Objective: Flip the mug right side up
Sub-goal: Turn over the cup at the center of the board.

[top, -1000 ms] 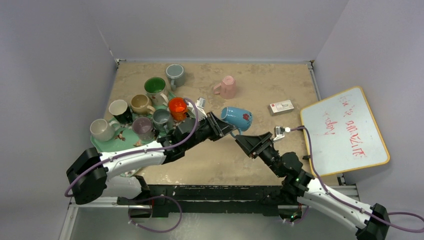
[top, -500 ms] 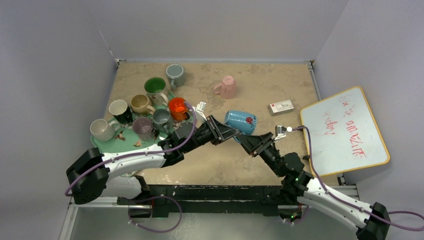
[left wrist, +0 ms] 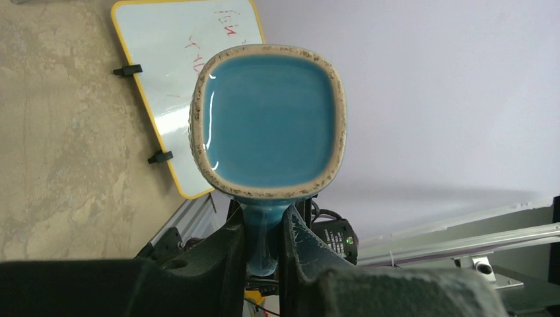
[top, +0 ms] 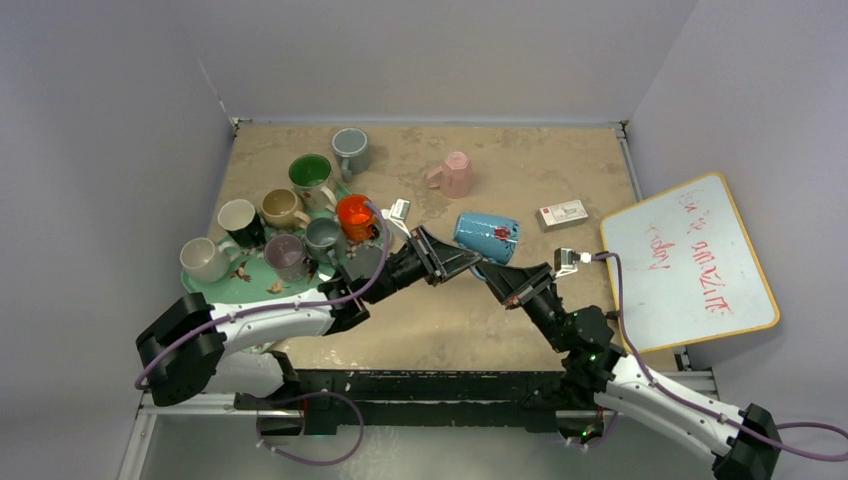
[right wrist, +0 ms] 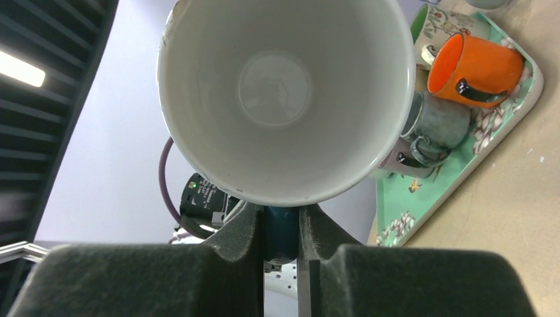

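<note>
right gripper [top: 497, 281] has come up under the blue mug [top: 487, 237], its jaws gone from half wide to clamped on what looks like the handle, just below the rim. left gripper [top: 460, 262] is pinched tight on that handle from the opposite side. the mug hangs above the table [top: 560, 170] between both tools, its long axis roughly level. its base faces the left wrist and its white mouth the right, so uprighting likely means swinging the mouth end up.
</note>
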`<state>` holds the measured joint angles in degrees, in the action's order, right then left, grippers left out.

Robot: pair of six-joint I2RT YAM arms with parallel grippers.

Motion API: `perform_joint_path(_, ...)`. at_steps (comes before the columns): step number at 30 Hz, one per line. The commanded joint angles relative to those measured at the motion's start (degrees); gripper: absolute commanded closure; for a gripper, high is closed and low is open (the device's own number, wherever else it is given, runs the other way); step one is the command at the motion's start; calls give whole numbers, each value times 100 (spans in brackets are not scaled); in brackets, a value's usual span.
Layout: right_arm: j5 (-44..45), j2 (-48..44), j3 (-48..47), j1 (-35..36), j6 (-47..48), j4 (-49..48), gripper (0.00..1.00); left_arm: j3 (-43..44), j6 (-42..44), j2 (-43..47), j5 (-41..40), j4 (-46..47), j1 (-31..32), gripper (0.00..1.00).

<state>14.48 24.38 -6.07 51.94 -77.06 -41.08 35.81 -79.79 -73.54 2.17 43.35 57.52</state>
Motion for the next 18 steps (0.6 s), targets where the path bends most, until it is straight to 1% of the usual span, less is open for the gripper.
perform_joint_path(1, 108, -68, -3, 0, 307, -338, 100, -327, -73, 73, 168, 604, 75, 99)
perform_joint_path(3, 112, -207, -114, -2, 452, 26, 100, -489, -59, 183, 31, 527, 76, 87)
perform_joint_path(5, 150, -339, -325, -1, 606, 672, 100, -623, 18, 358, -136, 352, 76, 74)
perform_joint_path(6, 182, -401, -389, 0, 696, 908, 100, -664, 79, 463, -191, 123, 75, 65)
perform_joint_path(9, 252, -452, -497, -2, 924, 1259, 100, -713, 241, 834, -542, -615, 75, 48)
perform_joint_path(12, 233, -353, -842, -3, 1379, 1859, 100, -808, 415, 1200, -831, -1093, 68, 38)
perform_joint_path(14, 143, -170, -1085, -2, 1787, 2099, 100, -806, 528, 1499, -1098, -1575, 62, 35)
perform_joint_path(15, 85, -38, -1282, 0, 1996, 2352, 100, -748, 638, 1682, -1244, -1906, 58, 33)
perform_joint_path(18, -126, 415, -1844, -7, 2572, 2977, 100, -249, 1245, 2286, -1871, -3549, 50, 27)
